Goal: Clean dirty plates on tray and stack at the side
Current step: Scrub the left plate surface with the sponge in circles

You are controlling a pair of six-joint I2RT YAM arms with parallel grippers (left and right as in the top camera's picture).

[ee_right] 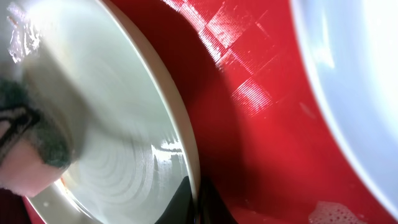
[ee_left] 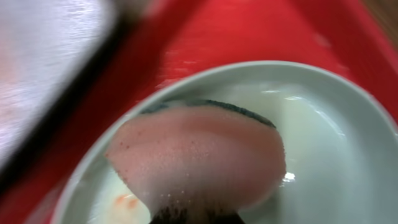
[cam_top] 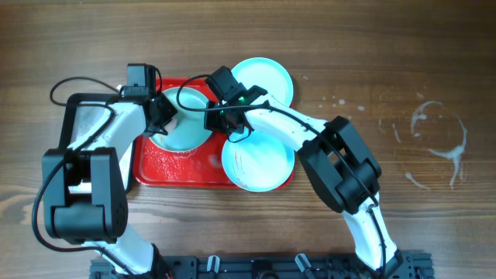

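Observation:
A pale mint-blue plate (cam_top: 190, 136) lies in the red tray (cam_top: 178, 172). My left gripper (cam_top: 163, 116) is shut on a pink sponge (ee_left: 199, 155) with a dark green top and presses it into that plate (ee_left: 336, 162); small reddish smears show beside the sponge. My right gripper (ee_right: 199, 202) is shut on the plate's rim (ee_right: 186, 155) at its right edge; it also shows in the overhead view (cam_top: 232, 122). A second plate (cam_top: 260, 161) sits at the tray's front right. A third plate (cam_top: 267, 77) lies at the tray's back right corner, partly over the table.
A silvery black-rimmed metal pan (cam_top: 93, 124) lies left of the tray under my left arm; it also shows in the left wrist view (ee_left: 43, 62). White foamy drops dot the tray floor. Pale dried smears (cam_top: 438, 139) mark the wooden table at right.

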